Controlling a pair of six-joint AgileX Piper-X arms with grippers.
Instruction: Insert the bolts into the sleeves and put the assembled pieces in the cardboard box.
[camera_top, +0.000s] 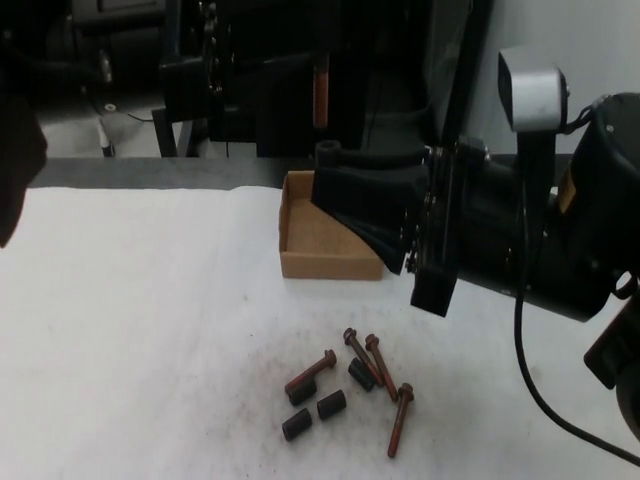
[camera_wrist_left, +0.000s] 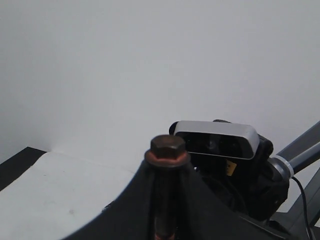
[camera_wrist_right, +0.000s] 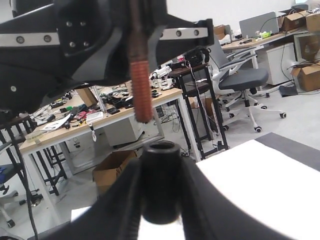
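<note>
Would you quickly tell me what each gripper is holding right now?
Left gripper: closed on a bolt, head up.
Right gripper: closed on a sleeve.

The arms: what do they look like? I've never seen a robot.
Both are black. An arm carries a silver-fronted camera at its wrist, a yellow label and a loose black cable. The left end effector has pale grey strips dotted with small screws along its black body.
</note>
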